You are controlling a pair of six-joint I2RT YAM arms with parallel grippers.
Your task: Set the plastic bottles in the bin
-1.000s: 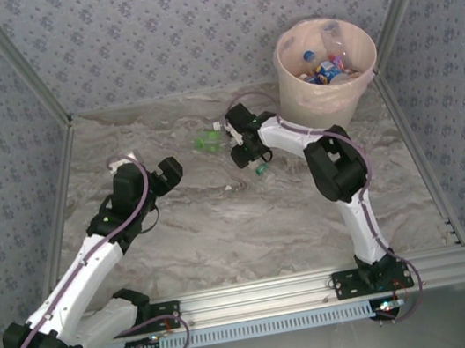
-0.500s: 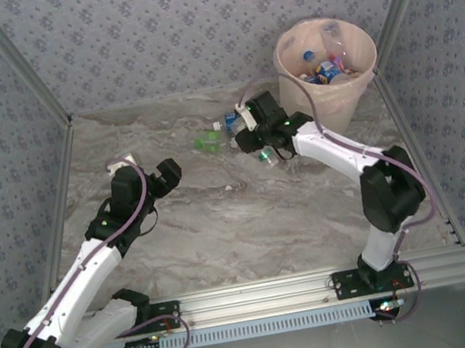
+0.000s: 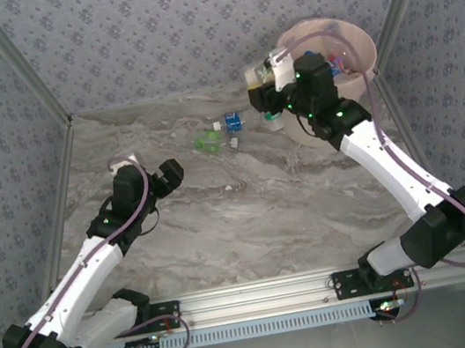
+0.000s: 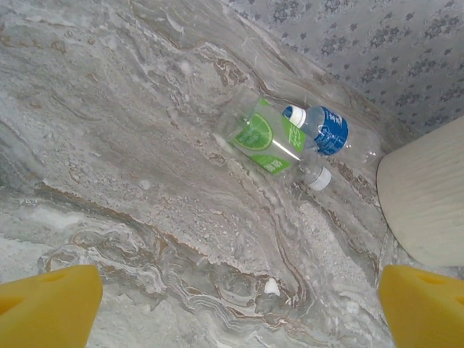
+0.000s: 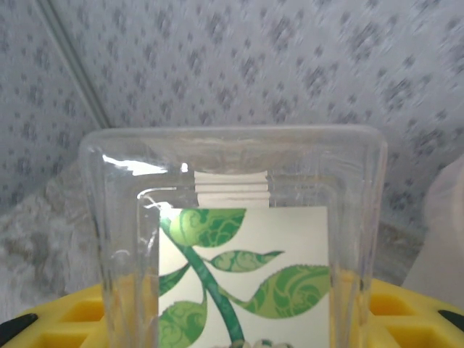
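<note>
– Gripping the leaf-labelled bottle point(image 5: 239, 246) that high, why does the right tool point(image 3: 271, 96) do it?
– To clear the bin point(image 3: 370, 48) rim at the far right corner of the desk point(image 3: 250, 225), I judge.
– And the left tool point(image 3: 170, 174)?
– Wide, holding nothing, facing the green bottle point(image 4: 268, 134) and blue bottle point(image 4: 330, 130) lying by the far edge.

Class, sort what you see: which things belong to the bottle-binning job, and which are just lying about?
Job: leaf-label bottle, green-label bottle, blue-label bottle, bin.
Just lying about: white scrap, marble table, patterned walls.
</note>
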